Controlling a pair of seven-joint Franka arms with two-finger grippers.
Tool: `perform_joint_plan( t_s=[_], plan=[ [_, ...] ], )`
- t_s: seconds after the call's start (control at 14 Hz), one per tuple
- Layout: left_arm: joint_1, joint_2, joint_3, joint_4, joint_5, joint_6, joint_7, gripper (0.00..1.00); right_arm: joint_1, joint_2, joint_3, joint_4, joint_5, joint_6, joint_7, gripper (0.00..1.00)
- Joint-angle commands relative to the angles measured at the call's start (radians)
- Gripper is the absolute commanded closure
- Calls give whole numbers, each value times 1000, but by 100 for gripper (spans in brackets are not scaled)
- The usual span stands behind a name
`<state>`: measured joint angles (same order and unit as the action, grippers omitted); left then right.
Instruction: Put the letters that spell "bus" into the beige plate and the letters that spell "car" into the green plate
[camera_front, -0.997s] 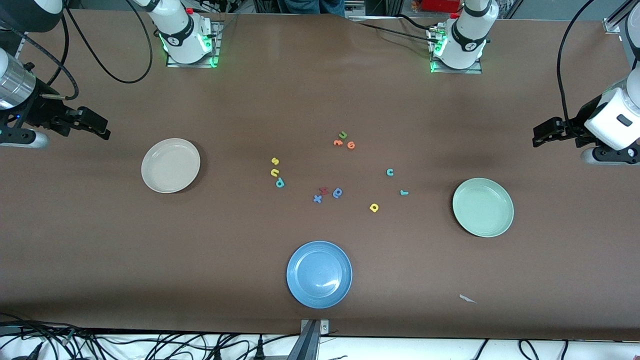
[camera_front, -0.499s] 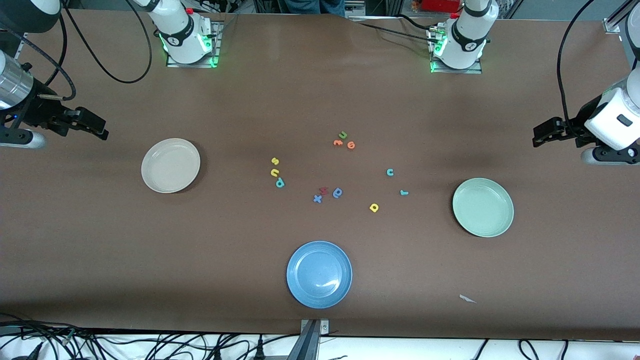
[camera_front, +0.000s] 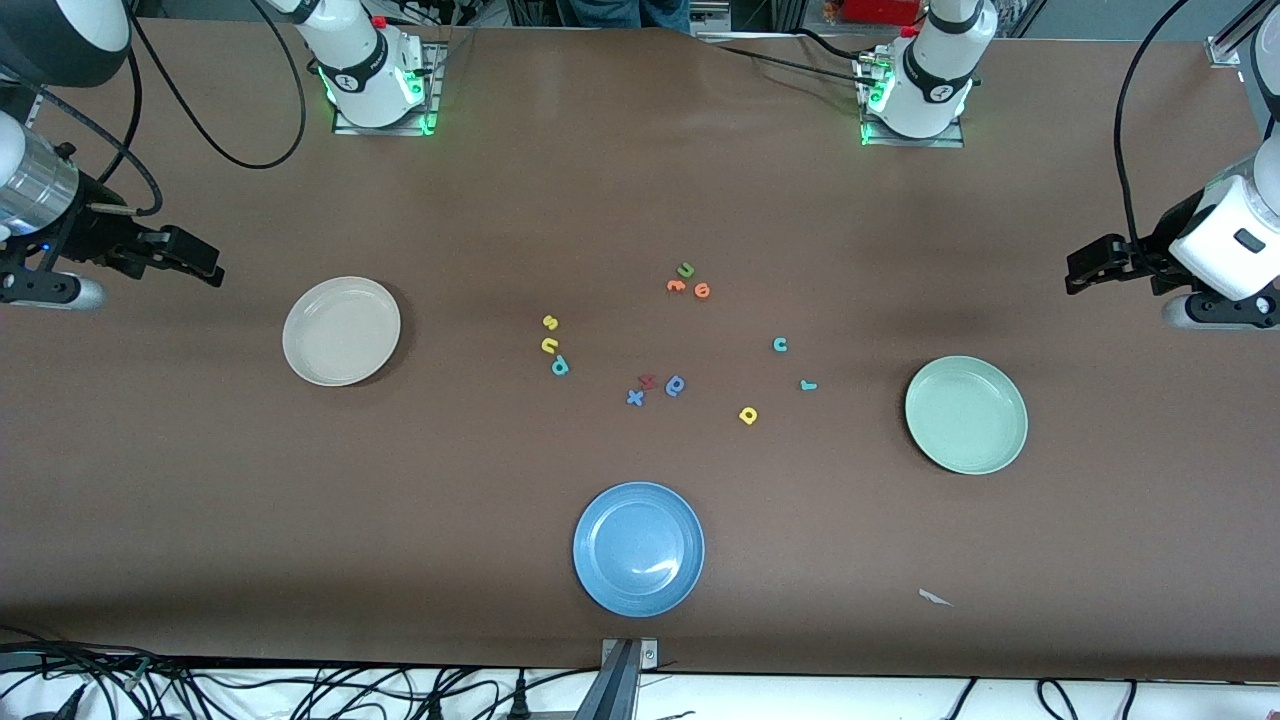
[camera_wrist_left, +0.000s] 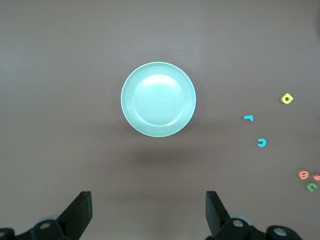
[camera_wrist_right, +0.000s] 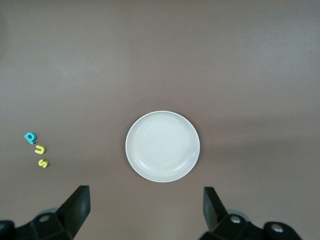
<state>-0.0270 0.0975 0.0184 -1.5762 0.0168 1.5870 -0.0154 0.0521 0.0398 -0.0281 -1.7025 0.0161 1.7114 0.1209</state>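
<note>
Lying near the middle of the table (camera_front: 480, 560), the teal "b" (camera_front: 560, 366), the yellow "u" (camera_front: 549, 345) and the yellow "s" (camera_front: 549, 322) are found in a short row, just beside one another, between the beige plate (camera_front: 341, 331) and the loose cluster of other letters. The teal "c" (camera_front: 780, 345), the teal "r" (camera_front: 808, 385) and the yellow "a" (camera_front: 748, 415) are seen spread apart toward the left arm's end, near the green plate (camera_front: 966, 414). Both plates are noted as round, shallow and plain, with nothing in them. A blue plate (camera_front: 639, 549) is placed nearer to the front camera than all the letters. A green "u" (camera_front: 685, 269) and two orange letters (camera_front: 689, 288) are grouped farther from the camera; a blue "x" (camera_front: 635, 398), a red letter (camera_front: 647, 381) and a darker blue rounded letter (camera_front: 676, 385) are grouped at the centre. The right gripper (camera_front: 205, 267) is held in the air over bare table at the right arm's end, with the beige plate in its wrist view; its fingers (camera_wrist_right: 75, 207) are spread wide and nothing is held. The left gripper (camera_front: 1080, 270) is held over bare table at the left arm's end, with the green plate in its wrist view; its fingers (camera_wrist_left: 80, 212) are likewise spread wide and nothing is touched.
</note>
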Motion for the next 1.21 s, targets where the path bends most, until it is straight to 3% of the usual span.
perform_joint_plan(
  t_s=[0.0, 0.36, 0.64, 1.14],
  plan=[
    [4, 2, -5, 16, 32, -1, 18, 0, 0, 14, 1, -5, -5, -24, -9, 0],
    [4, 7, -8, 15, 31, -1, 18, 0, 89, 77, 22, -8, -2, -32, 16, 0],
    [-19, 34, -17, -14, 14, 45, 15, 0, 175, 164, 24, -9, 1, 80, 63, 0],
    [-39, 182, -156, -82, -44, 226, -105, 0, 380, 325, 36, -9, 1, 273, 102, 0]
  ],
)
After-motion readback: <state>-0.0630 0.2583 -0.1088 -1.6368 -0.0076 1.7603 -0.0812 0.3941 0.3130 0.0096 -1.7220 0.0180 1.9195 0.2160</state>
